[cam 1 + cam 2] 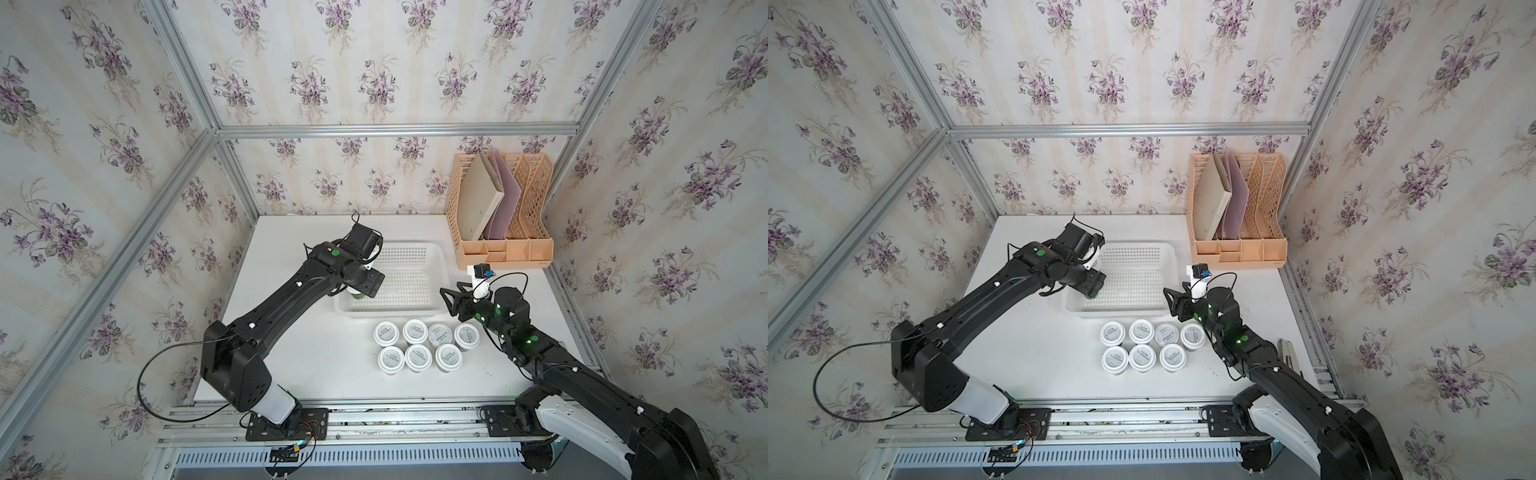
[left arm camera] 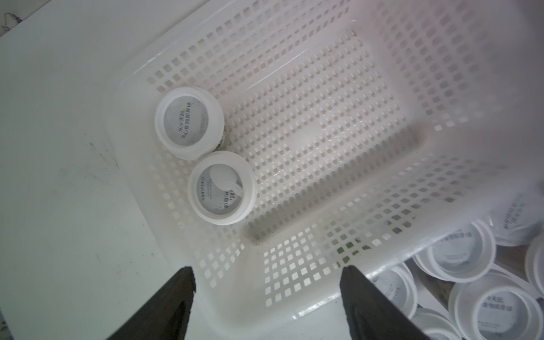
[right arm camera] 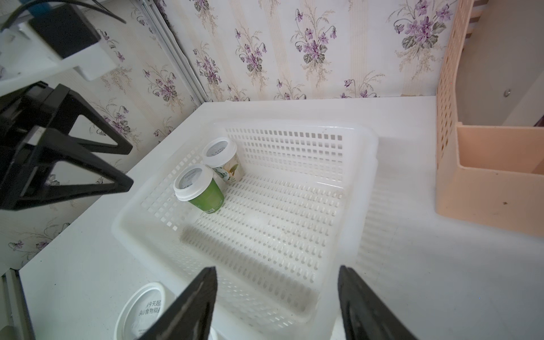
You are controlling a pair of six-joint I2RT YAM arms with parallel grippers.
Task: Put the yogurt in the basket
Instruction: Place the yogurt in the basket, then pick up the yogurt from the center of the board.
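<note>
Left gripper [image 2: 268,270]: released, fingers spread with nothing between them, above the near left corner of the basket [image 2: 294,312].
Yogurt in basket [image 2: 221,188]: two cups, upright, lids touching, along the left wall, clear of the fingers.
Yogurt on desk [image 2: 459,256]: blurred lids just outside the basket's near wall.
Right gripper [image 3: 276,269]: released, empty, aimed across the basket's near right corner.
Yogurt in basket, right wrist view [image 3: 192,182]: same pair against the left wall, nearer cup green-bodied, farther one pale.
Left gripper, right wrist view [image 3: 131,167]: fingers wide apart, raised beside the basket's left side.
Desk [image 1: 316,374]: in both top views, basket mid-width, nearer the back edge.
Yogurt on desk, top views [image 1: 419,358]: seven cups upright, four behind three, just in front of the basket's near wall.
Right gripper, top views [image 1: 1174,290]: just off the basket's near right corner, not touching it.
Rack [image 1: 498,249]: back right corner of the desk, apart from the basket.
</note>
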